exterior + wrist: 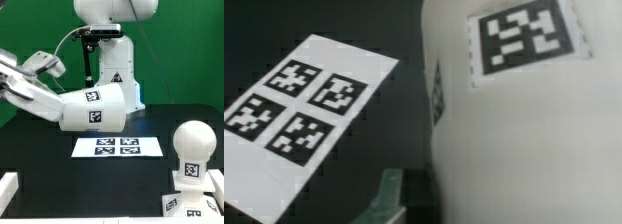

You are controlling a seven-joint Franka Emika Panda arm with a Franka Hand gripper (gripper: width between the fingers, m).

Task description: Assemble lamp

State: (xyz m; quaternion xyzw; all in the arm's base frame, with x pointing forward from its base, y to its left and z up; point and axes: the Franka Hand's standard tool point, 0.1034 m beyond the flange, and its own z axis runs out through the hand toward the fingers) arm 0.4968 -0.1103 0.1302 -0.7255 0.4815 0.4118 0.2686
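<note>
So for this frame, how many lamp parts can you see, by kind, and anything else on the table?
Shade: 1, held up by the gripper
Bulb: 1, standing on the base
Base: 1
Marker board: 1, flat on the table
Total: 4

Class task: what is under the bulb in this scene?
The bulb stands on the square base, seen in the exterior view. How it is joined to the base is covered. The wrist view shows neither.
</note>
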